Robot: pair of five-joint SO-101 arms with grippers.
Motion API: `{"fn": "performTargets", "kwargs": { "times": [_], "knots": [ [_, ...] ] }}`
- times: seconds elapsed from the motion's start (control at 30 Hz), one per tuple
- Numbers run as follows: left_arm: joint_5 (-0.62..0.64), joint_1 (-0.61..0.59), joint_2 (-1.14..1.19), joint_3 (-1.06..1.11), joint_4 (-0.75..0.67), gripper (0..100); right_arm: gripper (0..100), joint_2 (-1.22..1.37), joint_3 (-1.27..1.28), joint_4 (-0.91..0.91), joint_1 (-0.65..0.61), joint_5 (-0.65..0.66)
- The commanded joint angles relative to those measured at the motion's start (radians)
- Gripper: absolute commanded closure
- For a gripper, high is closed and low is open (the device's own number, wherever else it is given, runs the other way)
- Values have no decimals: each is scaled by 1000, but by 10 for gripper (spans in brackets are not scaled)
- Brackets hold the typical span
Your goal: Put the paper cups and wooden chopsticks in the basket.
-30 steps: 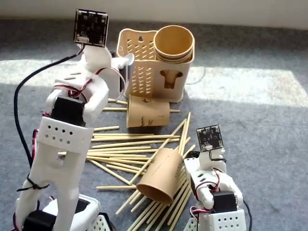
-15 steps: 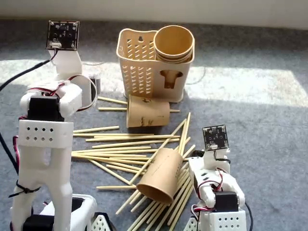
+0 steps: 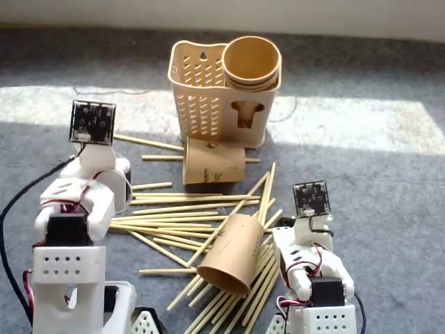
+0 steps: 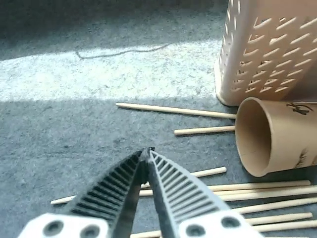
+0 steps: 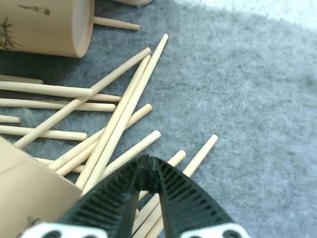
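A beige slotted basket (image 3: 201, 97) stands at the back with stacked paper cups (image 3: 251, 62) inside it. One paper cup (image 3: 213, 163) lies on its side just in front of the basket; its open mouth shows as cup (image 4: 270, 136). A second cup (image 3: 231, 252) lies tipped on the pile of wooden chopsticks (image 3: 181, 209). My left gripper (image 4: 147, 152) is shut and empty, well above the carpet left of the pile. My right gripper (image 5: 147, 162) is shut and empty over the chopsticks (image 5: 124, 111), beside the second cup (image 5: 27, 198).
Grey carpet (image 3: 375, 202) stretches bare to the right of the pile. A sunlit strip (image 3: 348, 122) crosses behind the basket. A thin cable (image 4: 124, 49) lies on the carpet left of the basket (image 4: 270, 49).
My left arm has drawn back from beside the basket, swinging left and then down toward the near side. The right arm has hardly moved.
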Motion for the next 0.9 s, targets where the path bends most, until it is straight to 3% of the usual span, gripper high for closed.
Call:
{"fn": "performTargets", "kwargs": {
  "times": [0.0,0.53,0.67,0.87],
  "knots": [
    [-8,-59,-102,105,-43,994,992,-10,2,-18,12,3],
    [-9,-101,-354,522,-155,989,992,-10,-5,-18,12,63],
    [-9,-101,-415,608,-252,989,992,1,-99,4,7,109],
    [-9,-101,-495,650,-255,989,992,1,-312,107,5,175]
  ]
}}
